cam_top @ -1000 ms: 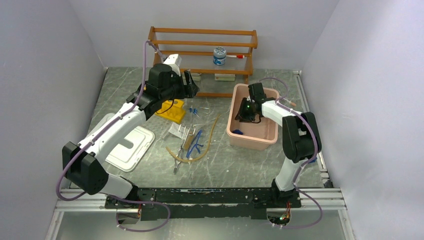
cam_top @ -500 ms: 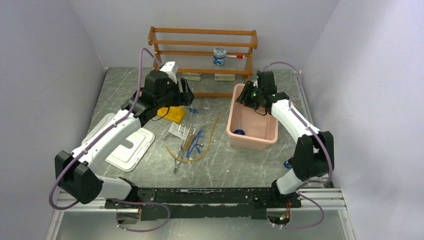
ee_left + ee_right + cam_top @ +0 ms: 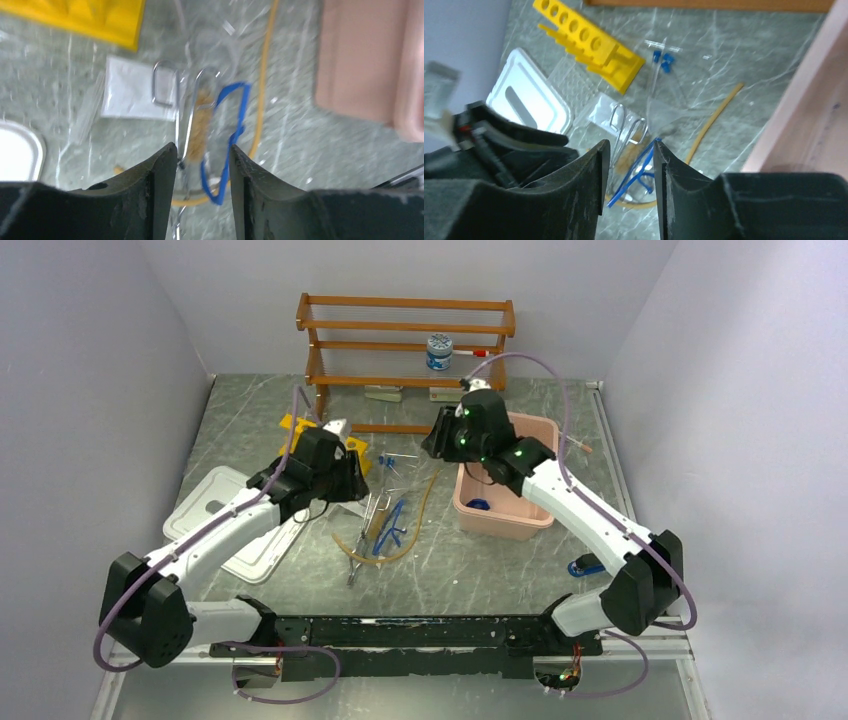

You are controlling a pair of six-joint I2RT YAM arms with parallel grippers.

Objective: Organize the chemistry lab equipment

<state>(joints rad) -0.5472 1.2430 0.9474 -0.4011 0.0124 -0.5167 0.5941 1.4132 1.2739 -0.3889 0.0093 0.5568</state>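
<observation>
A yellow plastic rack (image 3: 621,61) with round holes lies on the veined grey table (image 3: 749,45).

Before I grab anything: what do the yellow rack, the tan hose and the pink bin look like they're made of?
Yellow rack: probably moulded plastic; uniform colour, faint sheen, crisp round holes. Tan hose: likely rubber or latex; matte, lying in a soft curve. Pink bin: seemingly plastic; smooth one-piece walls, rounded rim.

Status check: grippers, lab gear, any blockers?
Left gripper open, empty, over tongs, blue clamp, hose. Right gripper open, empty, beside pink bin. Yellow rack and tubes loose on table. No blocker seen.
</observation>
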